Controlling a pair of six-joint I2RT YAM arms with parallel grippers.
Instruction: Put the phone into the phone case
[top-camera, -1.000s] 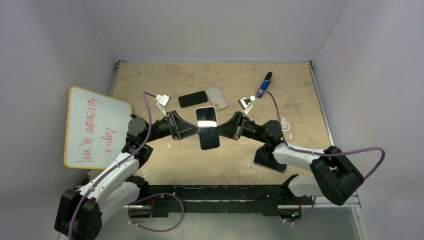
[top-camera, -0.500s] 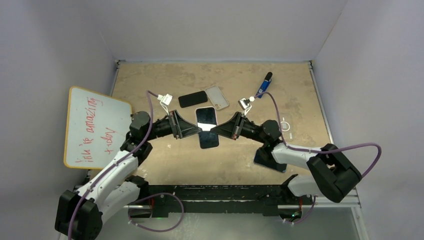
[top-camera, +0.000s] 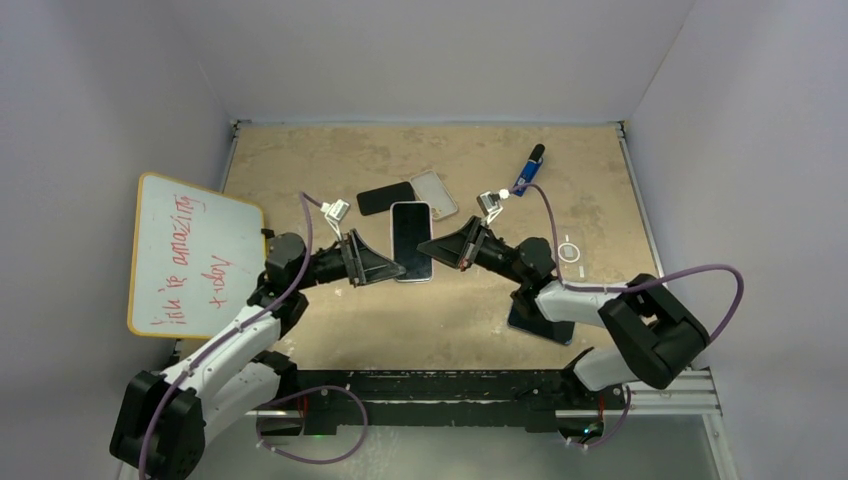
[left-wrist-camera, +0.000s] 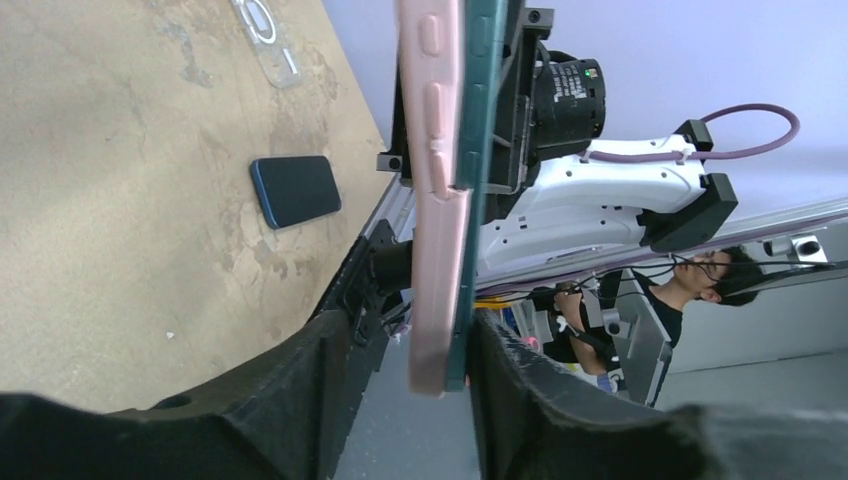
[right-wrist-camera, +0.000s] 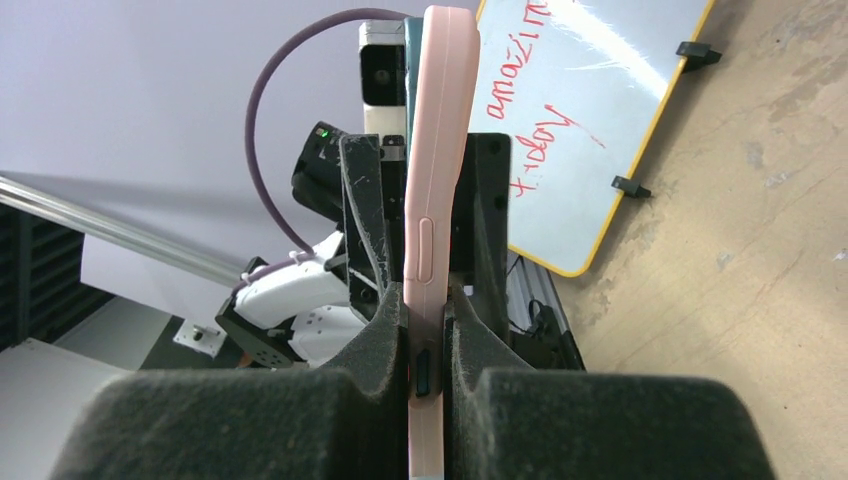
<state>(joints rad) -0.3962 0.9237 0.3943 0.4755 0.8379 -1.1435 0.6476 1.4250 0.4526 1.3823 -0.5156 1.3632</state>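
Pink phone case (right-wrist-camera: 432, 200), its pale rim around the screen-up phone (top-camera: 411, 240), is held clear of the worktop (top-camera: 300, 160) near the middle. The phone's teal edge lies against the pink side. The right claw (right-wrist-camera: 425, 310) is clamped on the 3 o'clock edge, with a pad pressed to each face. The left claw (left-wrist-camera: 418, 330) straddles the 7 o'clock corner with its fingers apart and a gap on the pink side only. On the worktop, a black phone (top-camera: 386, 197) lies at 11 o'clock of the held one, a clear case (top-camera: 434, 193) at 1 o'clock, a blue marker (top-camera: 528, 168) at 2 o'clock and a whiteboard (top-camera: 190, 255) at 9 o'clock.
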